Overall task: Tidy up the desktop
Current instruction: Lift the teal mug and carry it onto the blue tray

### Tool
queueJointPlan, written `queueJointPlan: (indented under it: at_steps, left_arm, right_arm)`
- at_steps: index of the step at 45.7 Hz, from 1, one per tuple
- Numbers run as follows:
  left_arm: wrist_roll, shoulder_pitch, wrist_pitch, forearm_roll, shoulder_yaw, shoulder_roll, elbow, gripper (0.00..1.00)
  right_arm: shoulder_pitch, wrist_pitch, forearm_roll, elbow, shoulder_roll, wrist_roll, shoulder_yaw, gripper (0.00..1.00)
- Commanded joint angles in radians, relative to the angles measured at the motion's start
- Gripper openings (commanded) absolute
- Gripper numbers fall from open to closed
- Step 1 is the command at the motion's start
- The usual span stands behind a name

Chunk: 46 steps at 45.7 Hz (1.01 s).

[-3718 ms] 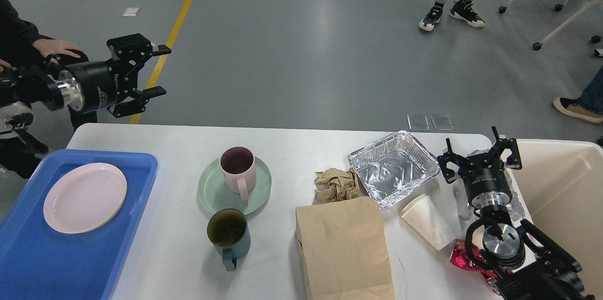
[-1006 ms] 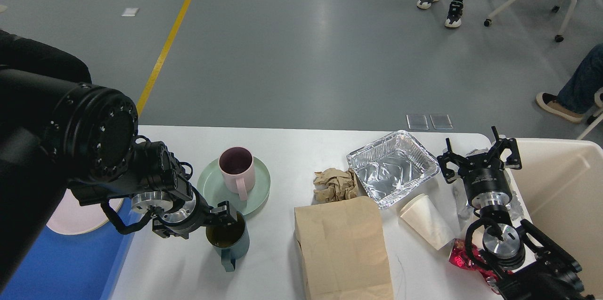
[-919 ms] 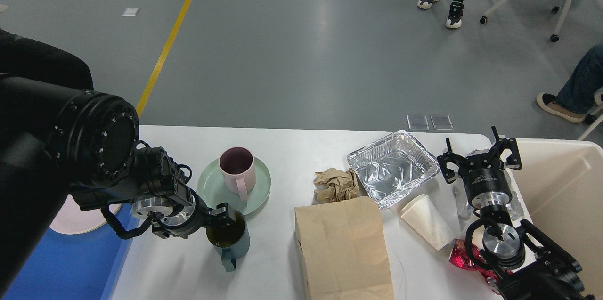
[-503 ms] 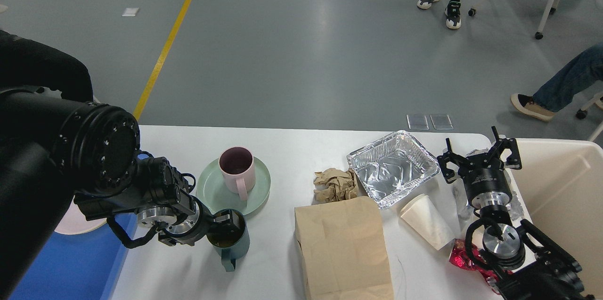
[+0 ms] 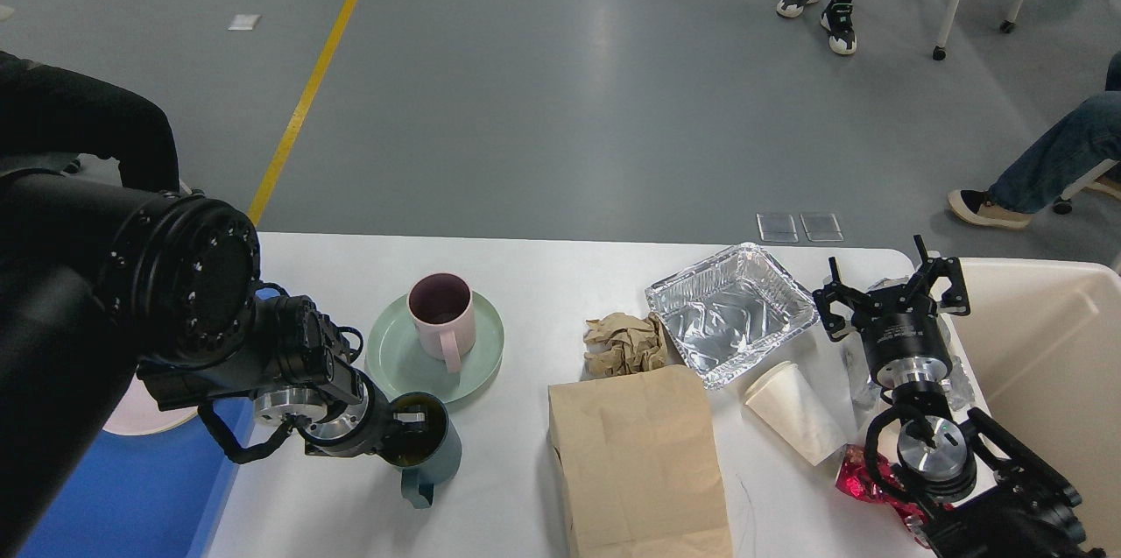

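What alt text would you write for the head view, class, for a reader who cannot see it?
The left gripper reaches into the rim of a dark teal mug on the white desktop. A pink mug stands on a green plate; the open right gripper hovers beside a foil tray.

On the desktop [image 5: 543,278] you have two mugs, one pink mug [image 5: 442,310] and one dark teal mug [image 5: 431,457], plus two plates: a green plate [image 5: 396,358] and a pink plate [image 5: 144,409]. You also have one foil tray [image 5: 731,313], one brown paper bag [image 5: 639,462], one crumpled paper wad [image 5: 624,343] and one paper cup [image 5: 795,411]. One blue tray [image 5: 123,488] and one beige bin [image 5: 1051,348] stand at the two ends.
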Motion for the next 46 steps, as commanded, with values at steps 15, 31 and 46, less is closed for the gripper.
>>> queueJointPlan:
  at_steps: [15, 31, 46]
  left_arm:
    - [0.002, -0.080, -0.046, 0.019, 0.009, 0.026, -0.060, 0.00]
    - [0.000, -0.575, -0.289, 0.160, 0.014, 0.075, -0.359, 0.00]
    - [0.005, -0.980, -0.553, 0.192, 0.022, 0.080, -0.502, 0.00]
  right_arm:
    - [0.000, 0.000, 0.000, -0.001, 0.000, 0.000, 0.000, 1.00]
    - [0.000, 0.000, 0.000, -0.001, 0.000, 0.000, 0.000, 1.00]
    - [0.000, 0.000, 0.000, -0.001, 0.000, 0.000, 0.000, 1.00]
